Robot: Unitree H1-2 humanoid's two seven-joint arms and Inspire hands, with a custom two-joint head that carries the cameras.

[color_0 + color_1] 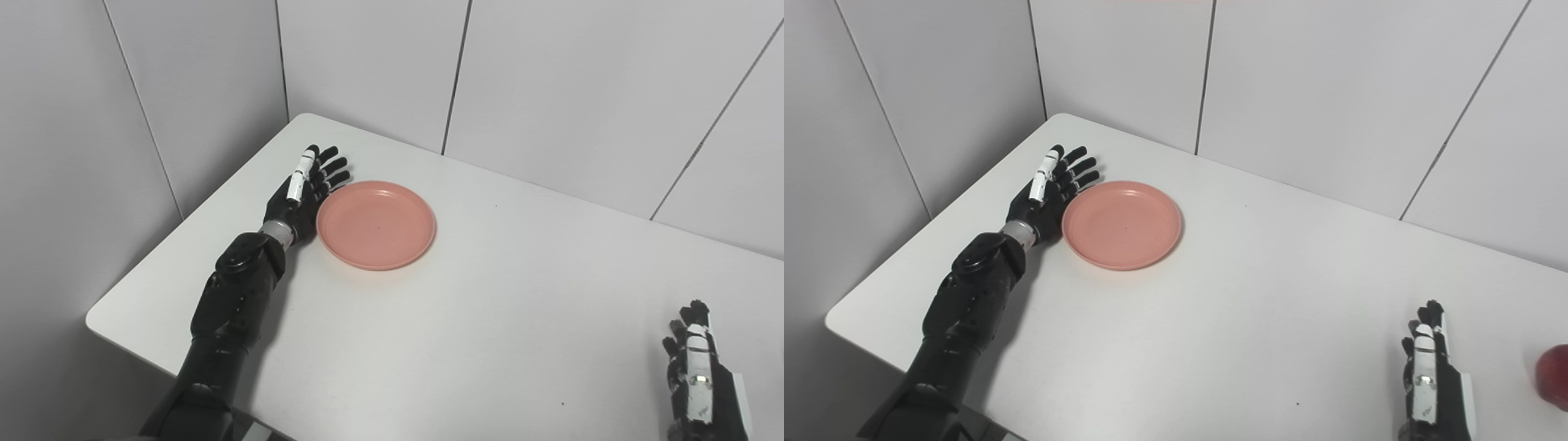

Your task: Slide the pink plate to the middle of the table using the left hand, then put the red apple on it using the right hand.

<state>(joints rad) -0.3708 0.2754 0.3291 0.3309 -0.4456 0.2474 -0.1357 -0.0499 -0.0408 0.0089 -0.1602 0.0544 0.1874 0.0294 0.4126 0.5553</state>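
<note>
Resting flat, pink plate touching left hand, fingers spread.

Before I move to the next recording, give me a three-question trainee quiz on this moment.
1. True or false: the red apple lies on the pink plate.
2. Which hand is beside the plate's rim? A) left hand B) right hand
3. Fill in: the apple shows only in the ___ eye view.

Key: 1 false, the plate is empty and the apple sits at the table's right edge. 2 A. 3 right.
</note>
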